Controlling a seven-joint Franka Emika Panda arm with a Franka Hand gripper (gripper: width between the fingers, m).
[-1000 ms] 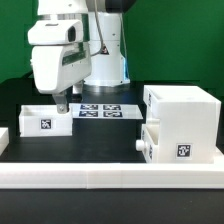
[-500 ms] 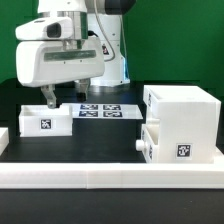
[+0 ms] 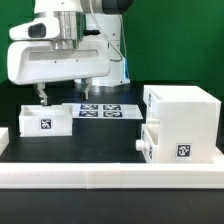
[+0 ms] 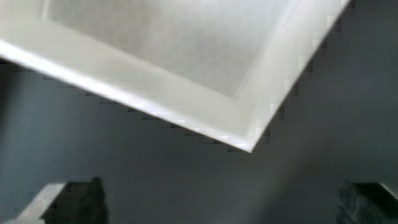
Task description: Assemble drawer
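Border wall along the bottom edge; cube casing at right, a knobbed tray at its lower left, knob facing frame-left; loose tray mid-left, long axis across frame, tag toward camera; gripper just above it; both views show fingers spread wide, empty

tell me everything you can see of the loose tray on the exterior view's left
The tray is a small white box that looks like plastic, open at the top, with thin walls and a black-and-white square tag on the side facing the camera. It sits upright on the dark table, well apart from the casing. The wrist view shows one corner and part of a pale, bare floor. No knob shows. The hand hangs above that corner, open, not touching it.
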